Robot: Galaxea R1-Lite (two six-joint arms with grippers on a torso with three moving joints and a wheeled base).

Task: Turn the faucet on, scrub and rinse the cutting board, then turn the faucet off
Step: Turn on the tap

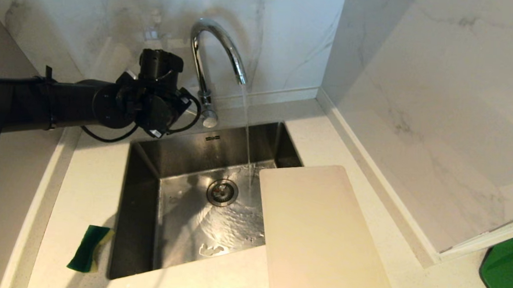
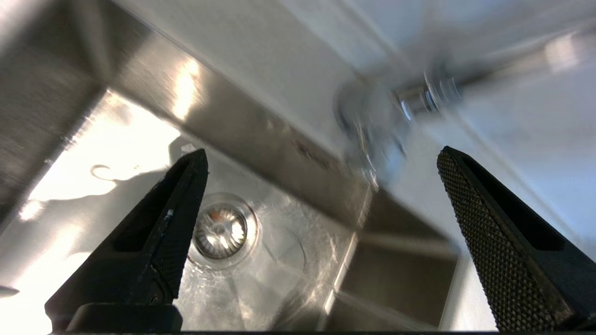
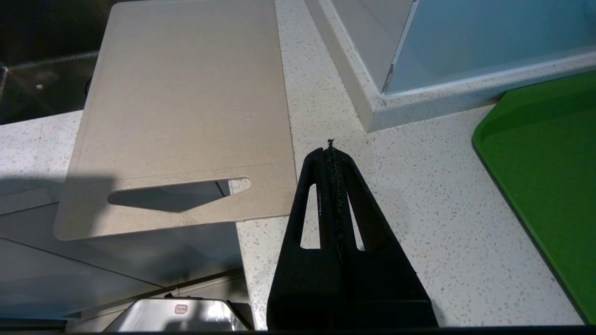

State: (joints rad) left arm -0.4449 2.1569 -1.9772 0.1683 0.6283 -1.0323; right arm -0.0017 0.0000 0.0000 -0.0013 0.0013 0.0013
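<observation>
The chrome faucet (image 1: 213,49) stands behind the sink, and a thin stream of water (image 1: 248,135) runs from its spout into the basin. My left arm (image 1: 153,99) reaches in from the left and hangs just left of the faucet's base. In the left wrist view my left gripper (image 2: 321,158) is open and holds nothing, with the blurred faucet base (image 2: 419,97) beyond it. The cream cutting board (image 1: 317,235) lies flat across the sink's right side and the counter. My right gripper (image 3: 330,149) is shut and empty above the counter, beside the cutting board (image 3: 186,102) near its handle slot.
A green and yellow sponge (image 1: 88,248) lies on the counter left of the sink (image 1: 142,177). The drain (image 1: 222,192) sits mid-basin in wet steel. A bright green flat object (image 1: 508,275) lies at the far right. Marble walls close in behind and to the right.
</observation>
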